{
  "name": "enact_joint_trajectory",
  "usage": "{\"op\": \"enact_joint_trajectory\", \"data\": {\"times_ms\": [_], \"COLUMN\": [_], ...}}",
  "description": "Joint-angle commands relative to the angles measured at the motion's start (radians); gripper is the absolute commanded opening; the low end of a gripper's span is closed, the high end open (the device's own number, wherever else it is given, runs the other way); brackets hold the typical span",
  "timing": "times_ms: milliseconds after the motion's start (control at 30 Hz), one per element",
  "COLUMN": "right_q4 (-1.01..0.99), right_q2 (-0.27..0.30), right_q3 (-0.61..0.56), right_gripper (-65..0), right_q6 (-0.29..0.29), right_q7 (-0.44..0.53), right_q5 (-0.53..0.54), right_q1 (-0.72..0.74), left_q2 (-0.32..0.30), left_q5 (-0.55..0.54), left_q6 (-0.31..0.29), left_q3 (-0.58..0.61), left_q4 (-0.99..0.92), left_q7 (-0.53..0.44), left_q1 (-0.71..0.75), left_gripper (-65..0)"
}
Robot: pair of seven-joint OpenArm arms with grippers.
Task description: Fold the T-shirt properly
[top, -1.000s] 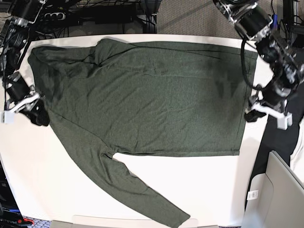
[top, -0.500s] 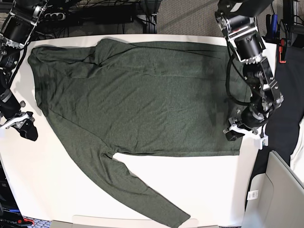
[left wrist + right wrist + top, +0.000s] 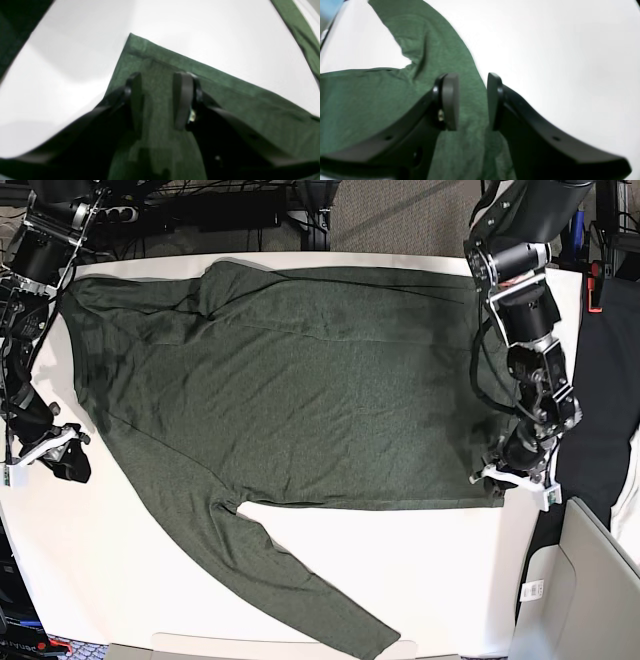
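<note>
The dark olive-green T-shirt (image 3: 300, 380) lies spread flat on the white table (image 3: 450, 580), one long sleeve (image 3: 300, 590) running toward the front edge. My left gripper (image 3: 497, 480) stands over the shirt's lower hem corner (image 3: 140, 47). Its black fingers (image 3: 183, 100) are apart, with fabric under the gap, so it is open. My right gripper (image 3: 72, 465) is at the shirt's left edge near the shoulder. In the right wrist view the right gripper (image 3: 471, 100) is open above the edge of the cloth (image 3: 460, 65), gripping nothing.
A black cloth (image 3: 600, 420) hangs off the table's right side. A grey-white bin (image 3: 590, 590) stands at the front right. Cables and stands (image 3: 230, 210) crowd the floor behind the table. White tabletop shows in front of the hem.
My left gripper came inward and down from beside the table onto the hem corner. My right gripper slid from the shirt's shoulder edge toward the table's front.
</note>
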Motion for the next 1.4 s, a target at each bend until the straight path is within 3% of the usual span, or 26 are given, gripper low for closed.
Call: {"op": "enact_joint_trajectory", "data": {"times_ms": [0,67,167,233,367,667,733,833,1067,1200,1367], "right_q4": [0.019,0.019,0.021,0.021,0.021,0.021,0.021,0.021,0.021,0.021,0.019], "right_q2": [0.023,0.023,0.021,0.021,0.021,-0.016,-0.028,-0.033,-0.034,-0.034,-0.034], "right_q3": [0.006,0.006,0.006,0.006,0.006,0.006,0.006,0.006,0.006,0.006,0.007], "right_gripper": [-45.5,-45.5,-45.5,-45.5,-45.5,-45.5,-45.5,-45.5,-45.5,-45.5,-45.5], "right_q6": [0.007,0.007,0.007,0.007,0.007,0.007,0.007,0.007,0.007,0.007,0.007], "right_q7": [0.018,-0.008,-0.022,-0.024,-0.024,-0.024,-0.024,-0.024,-0.024,-0.024,-0.024], "right_q5": [0.014,0.017,0.019,0.019,0.019,0.019,0.019,0.016,0.016,0.016,0.014], "right_q1": [0.010,0.007,0.006,0.006,0.006,0.004,0.004,0.004,0.004,0.004,0.007], "left_q2": [-0.012,-0.012,-0.012,-0.012,-0.030,-0.022,-0.015,-0.012,-0.013,-0.016,-0.035], "left_q5": [0.004,0.024,0.024,0.024,0.024,0.021,0.019,0.018,0.016,0.021,0.021], "left_q6": [-0.007,0.006,0.105,0.150,0.185,0.176,0.141,0.113,0.113,0.113,0.113], "left_q3": [0.002,0.002,0.002,0.002,0.002,0.002,0.011,0.093,0.291,0.334,0.334], "left_q4": [-0.012,-0.060,-0.101,-0.119,-0.142,-0.190,-0.196,-0.189,-0.187,-0.187,-0.187], "left_q7": [-0.044,-0.082,-0.139,-0.165,-0.190,-0.182,-0.181,-0.179,-0.188,-0.190,-0.191], "left_q1": [-0.040,-0.053,-0.064,-0.070,-0.083,-0.075,-0.064,-0.044,-0.003,-0.003,-0.003], "left_gripper": [-41.0,-36.8,-32.9,-32.2,-31.7,-31.7,-31.8,-31.9,-32.2,-37.8,-54.6]}}
